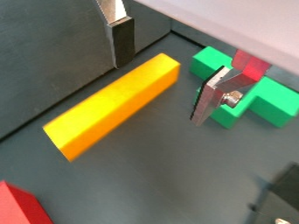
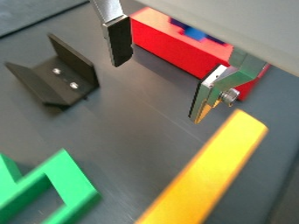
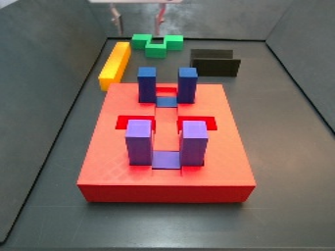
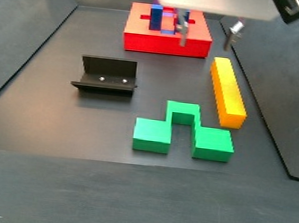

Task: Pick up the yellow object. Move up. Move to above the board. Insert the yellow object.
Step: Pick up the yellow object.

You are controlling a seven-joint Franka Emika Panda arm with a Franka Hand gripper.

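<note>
One yellow object (image 4: 227,90) lies flat on the floor, right of the fixture (image 4: 106,75) and green block (image 4: 181,132), apart from the board (image 4: 168,33); we judge a descent off the bar's midline could tilt or nudge it; the pincer (image 1: 163,72) hangs above its far end, released, fingers (image 1: 121,42) empty.

Gripper (image 1: 158,70) up off the surface, fingers (image 2: 118,42) spread apart, nothing between them, pointing down, wrist above.
</note>
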